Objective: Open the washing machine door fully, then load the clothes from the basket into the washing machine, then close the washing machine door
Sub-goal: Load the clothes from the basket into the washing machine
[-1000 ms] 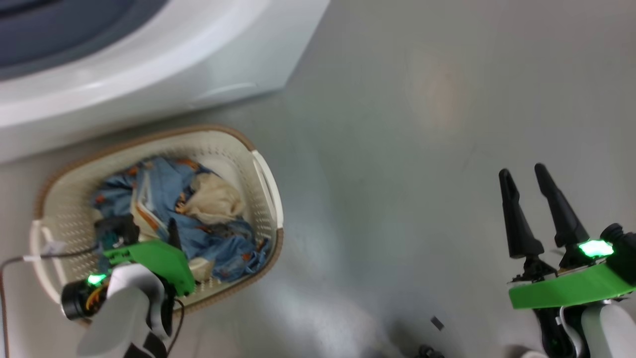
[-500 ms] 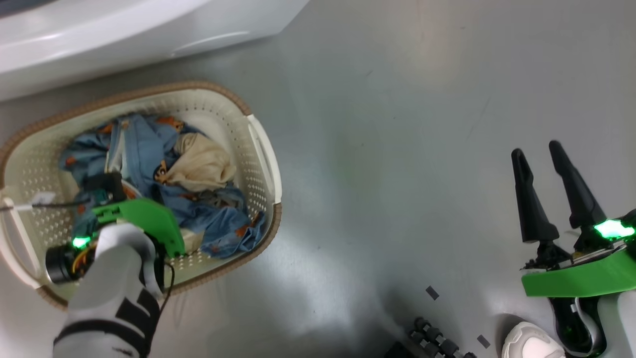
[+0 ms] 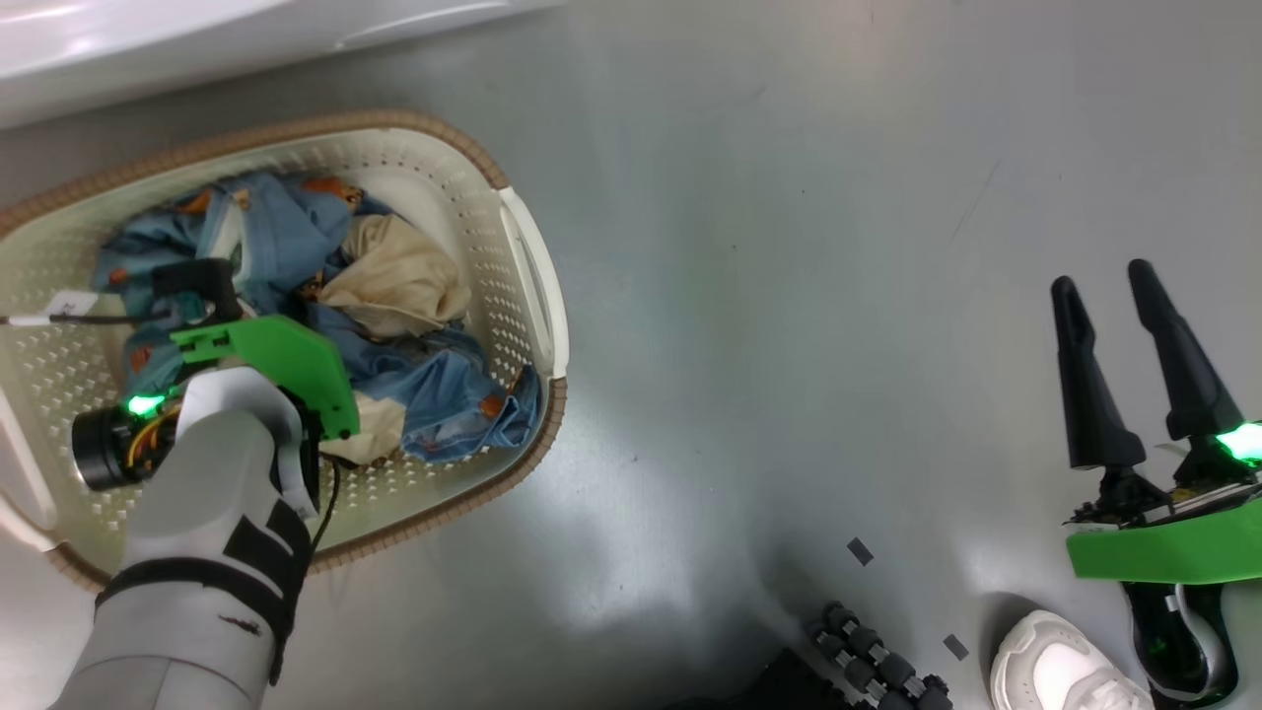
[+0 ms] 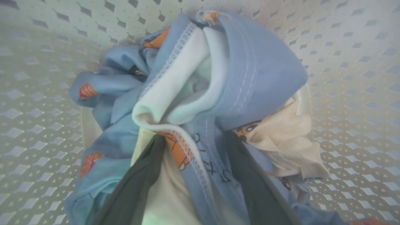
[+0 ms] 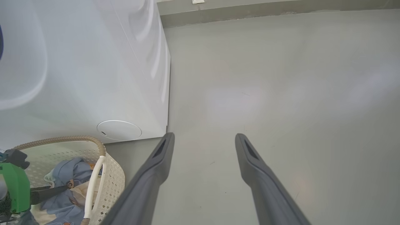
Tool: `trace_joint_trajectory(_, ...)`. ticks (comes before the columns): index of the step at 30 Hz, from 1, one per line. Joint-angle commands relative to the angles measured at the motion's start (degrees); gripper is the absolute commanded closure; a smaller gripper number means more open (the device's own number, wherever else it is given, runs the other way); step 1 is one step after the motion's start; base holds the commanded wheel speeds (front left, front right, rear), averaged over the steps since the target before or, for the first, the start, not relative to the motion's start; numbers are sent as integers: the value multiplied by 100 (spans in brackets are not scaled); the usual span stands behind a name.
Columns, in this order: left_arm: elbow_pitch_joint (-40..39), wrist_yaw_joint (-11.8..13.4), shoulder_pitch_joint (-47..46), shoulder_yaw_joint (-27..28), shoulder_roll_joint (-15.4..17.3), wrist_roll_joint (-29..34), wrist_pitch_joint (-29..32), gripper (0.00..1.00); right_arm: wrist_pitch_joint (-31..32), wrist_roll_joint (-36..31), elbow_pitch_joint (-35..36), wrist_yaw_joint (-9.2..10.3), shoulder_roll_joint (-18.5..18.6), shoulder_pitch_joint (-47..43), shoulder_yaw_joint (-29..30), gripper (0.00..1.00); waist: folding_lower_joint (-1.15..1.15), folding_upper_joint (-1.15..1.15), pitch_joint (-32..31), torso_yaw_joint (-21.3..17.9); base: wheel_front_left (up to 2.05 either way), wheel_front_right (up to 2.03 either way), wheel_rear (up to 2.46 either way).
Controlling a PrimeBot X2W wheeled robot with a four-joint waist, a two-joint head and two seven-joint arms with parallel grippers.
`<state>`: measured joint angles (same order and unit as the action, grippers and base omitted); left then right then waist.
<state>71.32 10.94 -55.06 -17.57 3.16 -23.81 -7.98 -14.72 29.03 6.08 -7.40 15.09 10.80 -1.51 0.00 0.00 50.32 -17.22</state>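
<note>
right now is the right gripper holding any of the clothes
No, the right gripper stands open over the grey floor, with nothing between its jaws.

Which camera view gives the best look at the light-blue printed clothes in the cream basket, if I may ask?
The left wrist view: the light-blue printed clothes are close up, seams and orange prints sharp. The head view shows the bundle partly behind the left arm; the right wrist view catches a small patch.
</note>
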Motion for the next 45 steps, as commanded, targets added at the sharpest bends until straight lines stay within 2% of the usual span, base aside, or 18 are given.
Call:
trace_joint_trajectory(1, -1, 58, 61, 54, 75, 37, 11, 0, -28, 78, 128, -9, 154, -164, -37, 0, 0, 0, 53, -35, 0, 0, 0)
trace_joint_trajectory(6, 105, 70, -3, -93, 21, 70, 38, 2, -28, 99, 140, -9, 178, -256, 109, 0, 0, 0, 83, 5, 0, 0, 0)
trace_joint_trajectory(7, 120, 80, -9, -137, 12, 88, 40, 18, -28, 102, 145, -9, 183, -273, 127, 0, 0, 0, 86, 16, 0, 0, 0)
trace_joint_trajectory(8, 132, 78, -10, -174, 4, 95, 42, 55, -28, 103, 150, -9, 188, -287, 141, 0, 0, 0, 89, 27, 0, 0, 0)
trace_joint_trajectory(9, 142, 82, -12, -206, -3, 98, 37, 70, -28, 104, 153, -9, 190, -297, 153, 0, 0, 0, 90, 37, 0, 0, 0)
trace_joint_trajectory(10, 151, 90, -11, -240, -9, 103, 29, 90, -28, 103, 156, -9, 192, -304, 162, 0, 0, 0, 91, 48, 0, 0, 0)
trace_joint_trajectory(11, 158, 95, -10, -264, -13, 97, 20, 100, -28, 103, 160, -9, 197, -307, 169, 0, 0, 0, 92, 57, 0, 0, 0)
trace_joint_trajectory(17, 119, 44, 52, -323, -25, -94, -183, 100, -28, 110, 130, -9, 222, -226, 159, 0, 0, 0, 26, 127, 0, 0, 0)
trace_joint_trajectory(25, -607, -27, 758, -731, -27, -835, -603, 100, -28, 118, 18, -9, 183, -202, 60, 0, 0, 0, -585, 382, 0, 0, 0)
trace_joint_trajectory(31, -1614, 240, 1537, -1307, -27, -1345, -696, 100, -28, -21, -59, -9, 200, -333, 17, 0, 0, 0, -1309, 741, 0, 0, 0)
trace_joint_trajectory(35, -2526, 480, 2166, -1447, -27, -1425, -699, 100, -28, -189, -118, -9, 178, -481, 24, 0, 0, 0, -1870, 939, 0, 0, 0)
trace_joint_trajectory(45, -3846, 617, 3548, -1237, -28, -1195, -701, 100, -28, -433, -210, -9, -22, -942, -24, 0, 0, 0, -3002, 1105, 0, 0, 0)
